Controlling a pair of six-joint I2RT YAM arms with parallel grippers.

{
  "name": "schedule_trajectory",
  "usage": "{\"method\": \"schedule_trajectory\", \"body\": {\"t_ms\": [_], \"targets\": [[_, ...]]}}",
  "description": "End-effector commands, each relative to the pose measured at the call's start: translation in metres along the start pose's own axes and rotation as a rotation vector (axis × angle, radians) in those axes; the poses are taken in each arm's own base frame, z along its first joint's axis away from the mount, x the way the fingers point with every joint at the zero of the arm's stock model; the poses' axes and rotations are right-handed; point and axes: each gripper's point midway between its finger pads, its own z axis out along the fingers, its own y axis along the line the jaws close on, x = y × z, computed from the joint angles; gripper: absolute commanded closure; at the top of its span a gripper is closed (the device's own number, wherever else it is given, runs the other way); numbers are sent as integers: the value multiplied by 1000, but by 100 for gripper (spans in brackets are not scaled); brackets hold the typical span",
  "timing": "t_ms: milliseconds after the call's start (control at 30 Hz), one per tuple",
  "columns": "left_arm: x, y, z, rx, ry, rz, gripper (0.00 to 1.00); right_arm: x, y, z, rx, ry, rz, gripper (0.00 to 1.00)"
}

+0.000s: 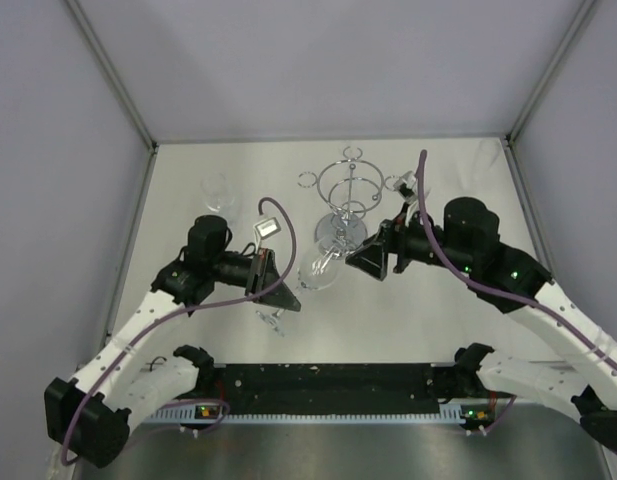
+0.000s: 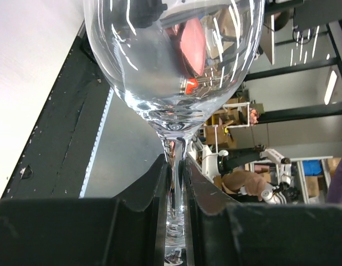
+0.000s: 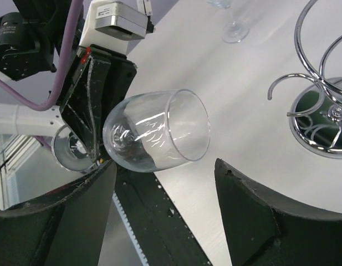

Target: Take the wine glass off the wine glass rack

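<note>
Left claw clenched on glass stem, glass lying sideways, right claw released near its bowl, rack stood behind

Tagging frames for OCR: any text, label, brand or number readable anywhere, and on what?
None can be read.
wine glass: clear, no print visible.
wine glass rack: bare chrome, no label visible.
wrist camera housing: no marking visible.
background shelf boxes: too blurred to read.
</note>
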Motion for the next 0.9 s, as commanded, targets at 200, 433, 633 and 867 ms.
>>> {"method": "schedule_trajectory", "body": {"t_ms": [200,433,633,867], "targets": [[24,-51,-5,123,61,299,100,-22,42,-13,-202,5,-42,28],[29,-53,-4,133,69,307,100,-12,65,-10,-358,73,-20,31],[31,-56,-3,141,76,321,100,-13,82,-4,-493,87,12,34],[33,-56,-3,144,81,325,100,-11,87,1,-547,116,23,53]]}}
